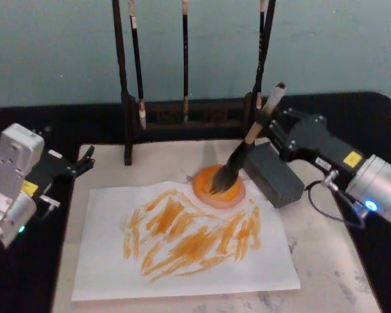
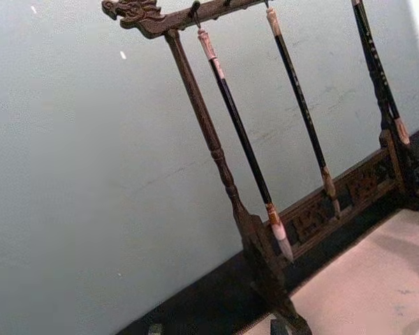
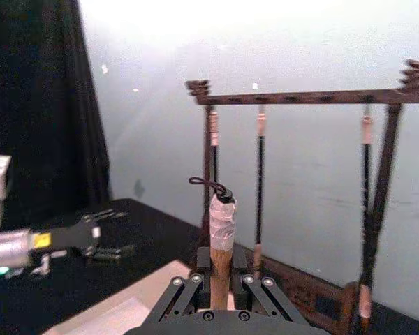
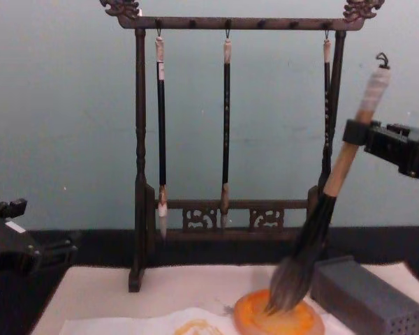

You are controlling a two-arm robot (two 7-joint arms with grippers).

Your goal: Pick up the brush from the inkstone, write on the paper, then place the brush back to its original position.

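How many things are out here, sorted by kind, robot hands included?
Large brush: 1
Thin brushes hanging on the rack: 3
Rack: 1
Inkstone: 1
Grey block: 1
Paper: 1
Grippers: 2, right gripper holding the large brush, left gripper idle at the left
Total: 10

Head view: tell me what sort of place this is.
Probably a calligraphy desk: a wooden rack of hanging brushes, the paper streaked orange, and the right gripper holding the brush on the inkstone. The left gripper idles aside.
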